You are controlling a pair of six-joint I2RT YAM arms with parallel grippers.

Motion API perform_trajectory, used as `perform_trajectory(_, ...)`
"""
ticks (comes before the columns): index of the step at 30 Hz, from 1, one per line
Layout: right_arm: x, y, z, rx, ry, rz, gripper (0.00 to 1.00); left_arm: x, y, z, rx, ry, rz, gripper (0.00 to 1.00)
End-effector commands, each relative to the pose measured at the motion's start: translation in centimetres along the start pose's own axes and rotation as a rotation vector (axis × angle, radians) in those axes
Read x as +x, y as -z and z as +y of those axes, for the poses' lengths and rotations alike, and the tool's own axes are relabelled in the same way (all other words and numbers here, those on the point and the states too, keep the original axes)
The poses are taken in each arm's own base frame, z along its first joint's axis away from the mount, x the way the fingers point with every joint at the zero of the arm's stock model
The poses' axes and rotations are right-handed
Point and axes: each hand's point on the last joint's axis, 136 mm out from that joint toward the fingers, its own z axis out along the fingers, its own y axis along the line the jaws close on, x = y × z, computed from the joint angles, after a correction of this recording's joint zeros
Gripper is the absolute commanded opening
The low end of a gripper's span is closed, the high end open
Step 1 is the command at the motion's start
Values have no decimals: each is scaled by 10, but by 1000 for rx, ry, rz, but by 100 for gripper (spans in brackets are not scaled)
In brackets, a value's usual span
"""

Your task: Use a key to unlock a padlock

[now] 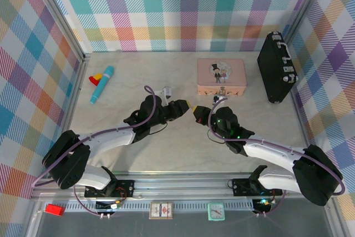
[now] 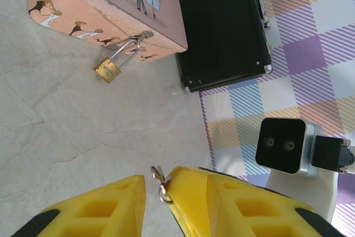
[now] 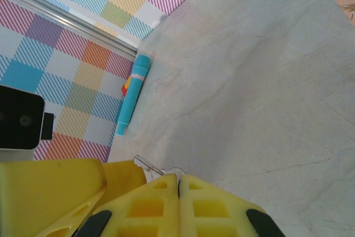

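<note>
**Key held between two pincers, padlock waiting on the tin**

From where I stand, the two arms meet nose to nose over the middle of the pale marbled counter [image 1: 138, 76]. The right pincer [image 3: 178, 178] is clenched, and the tiny thin silvery metal key [image 2: 160, 180], on its little wire ring, pokes out from the yellow tips. The left pincer [image 1: 186, 106] stands partly spread with the key in the gap. I can't see that it has any pinch on it.

The small brass-gold padlock [image 2: 108, 70] with a thin silvery shackle sits in the upper left of the left wrist view. Its body lies on the counter and its shackle is hooked through the clasp of the pink illustrated tin [image 2: 111, 4]. The black hard case [image 2: 222, 26] stands just beside the tin, to its right. The shackle looks shut, so the unlocking is not yet done.

The key, I'd judge, is stiff, almost weightless and slick. Pinched off-centre, it would swivel between the pads or flick away. It is best taken flat on the broad end by the ring, leaving the blade free. The padlock looks light too, and it hangs loose on its shackle, so it will likely swing away when the key pushes in. It wants steadying by the flat brass sides, with the keyhole end left clear.
</note>
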Motion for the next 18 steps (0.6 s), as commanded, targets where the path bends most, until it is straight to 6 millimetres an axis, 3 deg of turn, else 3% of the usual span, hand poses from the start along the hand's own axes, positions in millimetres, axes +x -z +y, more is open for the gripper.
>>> perform_trajectory(1, -3, -2, 17, -59, -10, -9, 0, -3, -2, -13, 45, -14, -16, 33)
perform_trajectory(18, -1, 4, 28, -84, 11, -12, 0, -8, 5, -9, -10, -54, -41, 32)
